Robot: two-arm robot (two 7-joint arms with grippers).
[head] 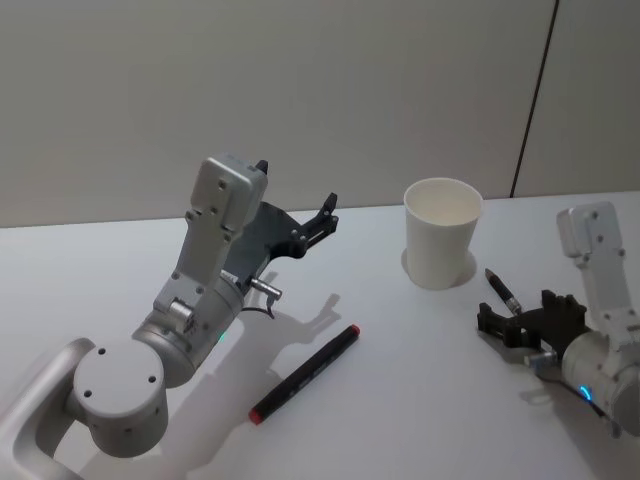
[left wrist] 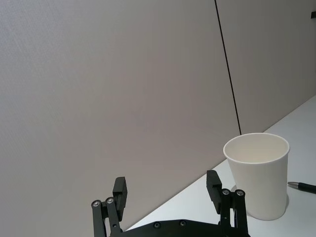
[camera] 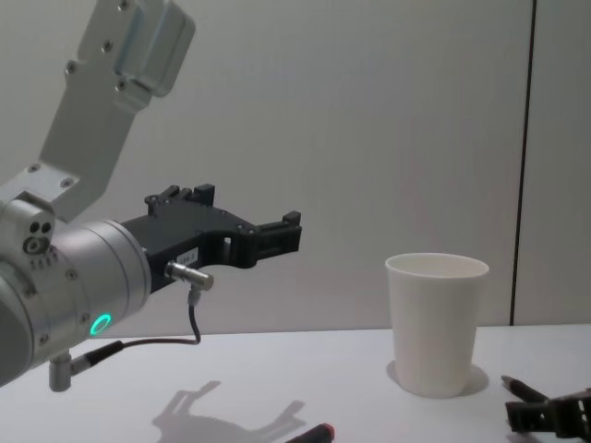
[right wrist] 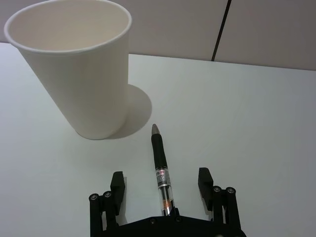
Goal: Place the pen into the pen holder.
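White paper cup (head: pixel 441 235) stood upright on the table (head: pixel 400 420), pen (right wrist: pixel 159 148) laid just beside it, flanked by the wide-spread right gripper (right wrist: pixel 161 177), left gripper (left wrist: pixel 167 181) raised, spread wide, red-capped marker (head: pixel 305 373) laid well apart.

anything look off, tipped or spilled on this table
Nothing stands out. The pen holder stands upright, undented, on the table. The pen lies flat beside it, between the open jaws of the right gripper. A black marker with a red end lies loose nearer the left gripper, which hangs open above the table. No spill.
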